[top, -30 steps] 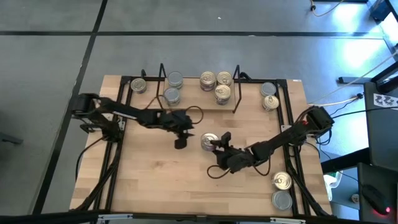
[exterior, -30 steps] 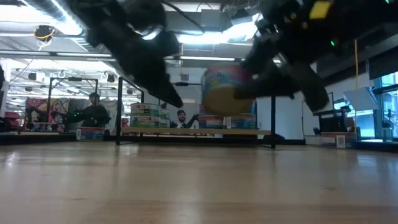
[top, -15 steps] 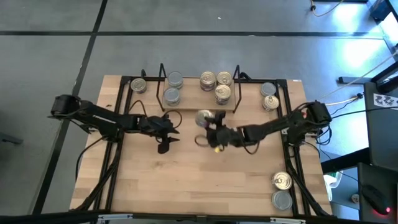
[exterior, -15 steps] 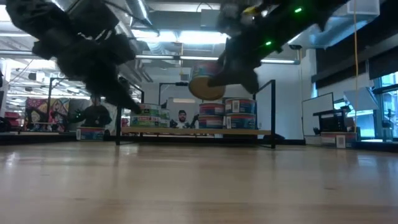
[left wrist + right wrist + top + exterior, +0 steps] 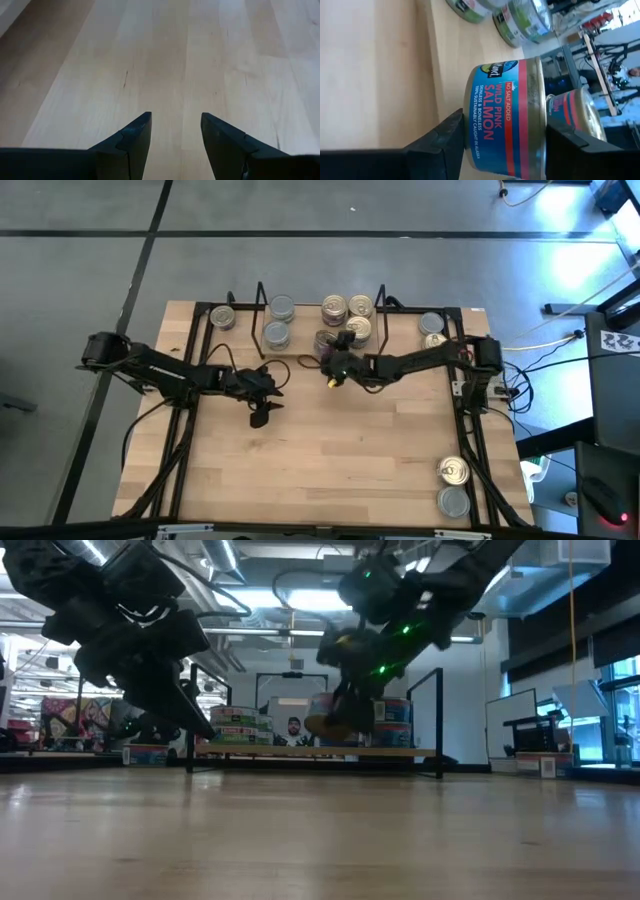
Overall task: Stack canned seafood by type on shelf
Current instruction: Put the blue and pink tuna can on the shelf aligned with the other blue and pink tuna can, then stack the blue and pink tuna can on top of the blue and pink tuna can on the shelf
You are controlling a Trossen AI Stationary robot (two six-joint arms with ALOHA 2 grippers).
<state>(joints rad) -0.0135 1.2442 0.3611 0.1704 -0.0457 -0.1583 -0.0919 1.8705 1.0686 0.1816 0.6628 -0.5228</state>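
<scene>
The shelf (image 5: 312, 350) stands at the table's far middle. Two grey-topped cans (image 5: 279, 320) are on its left part and three gold-topped cans (image 5: 348, 314) on its right. My right gripper (image 5: 338, 356) is shut on a blue-labelled salmon can (image 5: 502, 117), held over the shelf's near edge in front of the gold-topped cans. The can (image 5: 335, 722) is tilted in the low view. My left gripper (image 5: 176, 125) is open over bare tabletop, left of the shelf's near edge, with nothing between its fingers. My right gripper pinches the salmon can between its two fingers (image 5: 445, 142), one at each flat end (image 5: 469, 125), with the label side turned toward the wrist camera. The fingers reach in from the table's right, slanting down. The can is lifted clear of the shelf board and tilted.
Loose cans stand off the shelf: one gold-topped at the far left (image 5: 222, 317), a grey and a gold one at the far right (image 5: 432, 334), and two at the near right corner (image 5: 454, 485). The shelf's black wire end frames (image 5: 381, 320) rise at its ends.
My right gripper has carried the can from the table's middle toward the far edge, up to the shelf's near edge, turning as it went. My left gripper has drawn back toward the table's left edge and sunk a little, still open.
</scene>
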